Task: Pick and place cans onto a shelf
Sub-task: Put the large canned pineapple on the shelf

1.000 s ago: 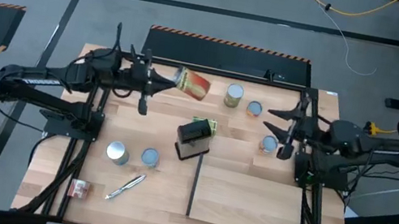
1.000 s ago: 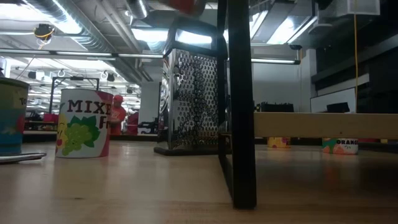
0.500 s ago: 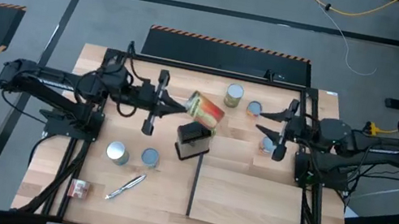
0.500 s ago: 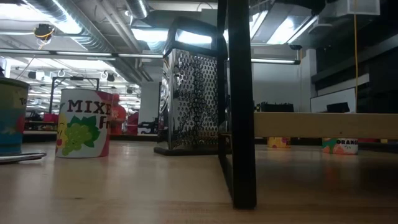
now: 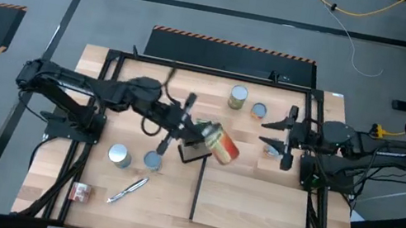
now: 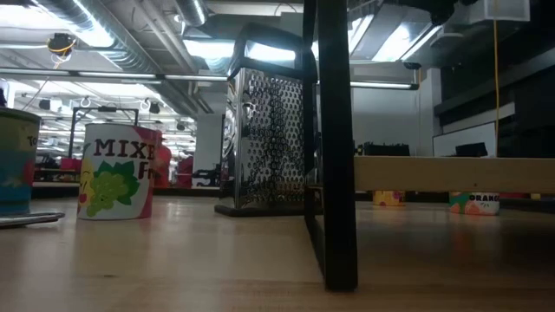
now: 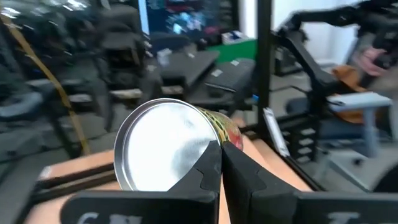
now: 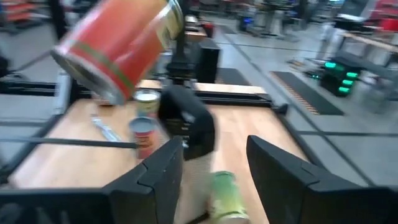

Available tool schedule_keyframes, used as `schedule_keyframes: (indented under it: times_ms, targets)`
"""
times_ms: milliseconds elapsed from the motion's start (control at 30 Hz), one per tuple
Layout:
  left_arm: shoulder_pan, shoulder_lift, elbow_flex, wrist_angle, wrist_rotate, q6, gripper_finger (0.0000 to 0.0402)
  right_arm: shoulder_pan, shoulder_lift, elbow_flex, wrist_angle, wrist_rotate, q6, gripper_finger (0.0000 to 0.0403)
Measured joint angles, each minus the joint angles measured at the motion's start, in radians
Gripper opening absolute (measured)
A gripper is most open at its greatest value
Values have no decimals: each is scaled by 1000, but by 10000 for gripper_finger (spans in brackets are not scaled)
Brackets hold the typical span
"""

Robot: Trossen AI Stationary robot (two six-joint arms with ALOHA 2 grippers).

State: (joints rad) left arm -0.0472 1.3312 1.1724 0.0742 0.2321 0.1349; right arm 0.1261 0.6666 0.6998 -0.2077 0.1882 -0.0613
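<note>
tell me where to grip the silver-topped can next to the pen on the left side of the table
Grip the silver-topped can around its round side wall, coming straight down from above. It stands upright with its lid facing up, and there is open table around it apart from the neighbouring can.

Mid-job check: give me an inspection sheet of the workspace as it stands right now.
Surface: slatted wooden table.
Job's things: red can carried, tilted, near the shelf; the shelf holds nothing; other cans stand on the table, e.g..
Clutter: box grater, silver tool.
Hands: left hand shut on the red can; right hand open, over the table's right side.
Cables: yellow cable on the floor.
Surroundings: grey floor, hazard striping.
</note>
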Motion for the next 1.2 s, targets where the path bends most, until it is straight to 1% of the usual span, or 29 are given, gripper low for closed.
schedule_keyframes:
  times_ms: [200,300,400,567,733,867,1067,1133,1200]
  targets:
    - [0,113,46,-18,99,-47,0,0,0,0,67,-167,-53,184]
    - [-1,163,61,-18,129,-54,0,0,0,0,136,-219,-55,184]
    - [0,206,71,-17,149,-55,0,0,5,0,182,-254,-56,184]
    - [0,252,73,-17,155,-55,0,-16,48,0,233,-349,-51,184]
    - [0,269,74,-18,155,-55,0,-72,135,0,298,-481,-45,184]
    - [0,269,74,-20,156,-55,0,-124,229,18,335,-594,3,184]
    - [0,269,74,-21,156,-56,0,-167,387,125,335,-758,9,184]
    - [0,269,74,-26,156,-56,0,-174,436,179,297,-807,10,184]
    - [0,269,74,-39,155,-56,0,-178,480,236,217,-830,3,184]
